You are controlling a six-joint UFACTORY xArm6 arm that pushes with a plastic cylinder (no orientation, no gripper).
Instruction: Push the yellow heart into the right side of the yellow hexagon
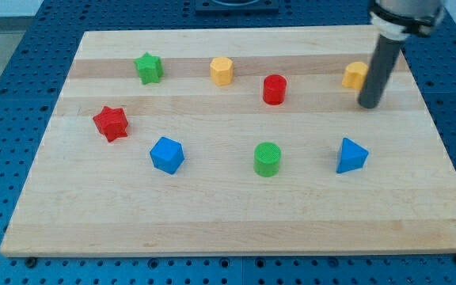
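Observation:
The yellow heart (pixel 355 75) lies near the view's top right and is partly hidden behind my rod. The yellow hexagon (pixel 222 70) stands at the top centre, far to the left of the heart. My tip (pixel 368 104) rests on the board just right of and below the heart, close to it or touching it. A red cylinder (pixel 274 89) stands between the heart and the hexagon, slightly lower than both.
A green star (pixel 149 67) is at the top left, a red star (pixel 111 122) at the left. A blue cube (pixel 166 154), a green cylinder (pixel 267 159) and a blue triangular block (pixel 351 155) line the lower middle. The wooden board (pixel 236 229) ends close right of my tip.

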